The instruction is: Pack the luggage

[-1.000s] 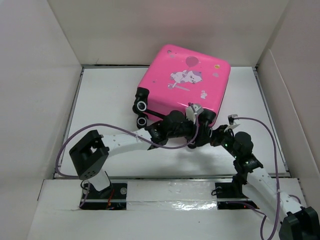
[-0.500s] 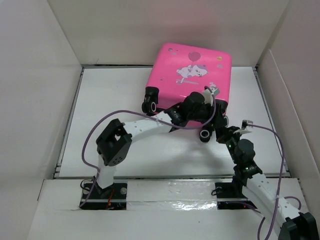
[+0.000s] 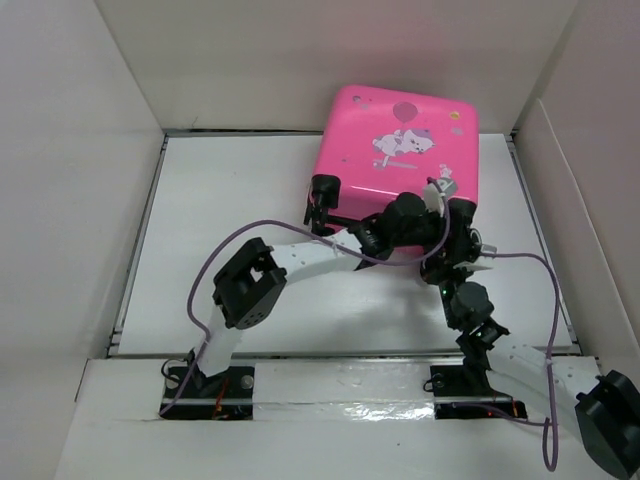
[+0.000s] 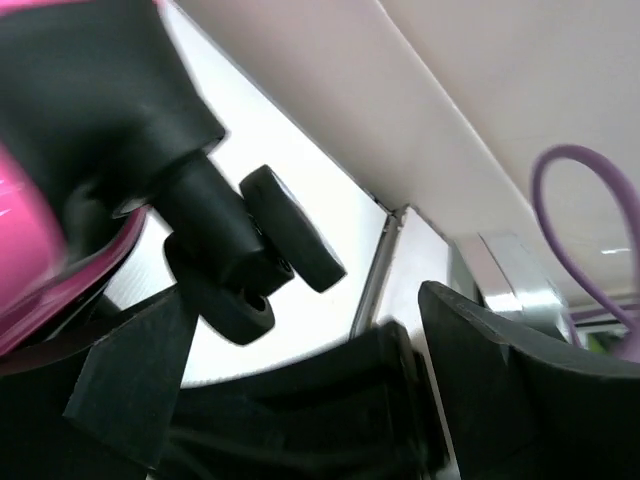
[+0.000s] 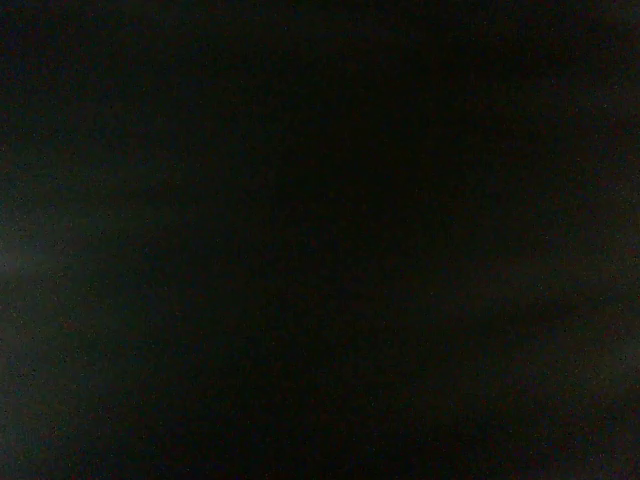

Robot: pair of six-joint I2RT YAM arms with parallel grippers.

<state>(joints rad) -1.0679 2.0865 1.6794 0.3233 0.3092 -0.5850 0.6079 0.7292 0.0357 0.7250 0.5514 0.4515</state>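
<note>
The luggage (image 3: pixel 400 140) is a pink hard-shell suitcase with cartoon stickers. It is closed and lies at the back right against the rear wall. My left gripper (image 3: pixel 428 203) is at its near edge, by the wheel side. In the left wrist view the pink shell (image 4: pixel 30 250) and a black wheel (image 4: pixel 290 240) are close in front of my left gripper (image 4: pixel 310 310). Its fingers (image 4: pixel 130 385) stand wide apart with a dark part low between them. My right gripper (image 3: pixel 457 240) is pressed under the suitcase's near right corner. Its wrist view is fully black.
White walls close in the work surface (image 3: pixel 230 230) on the left, the back and the right. The suitcase's left wheel (image 3: pixel 322 190) juts out toward the middle. A purple cable (image 3: pixel 230 250) loops off the left arm. Both arms cross in front of the suitcase.
The suitcase has slid and turned to the right and back toward the rear wall. Both arms have moved right with it, the right gripper going under its corner.
</note>
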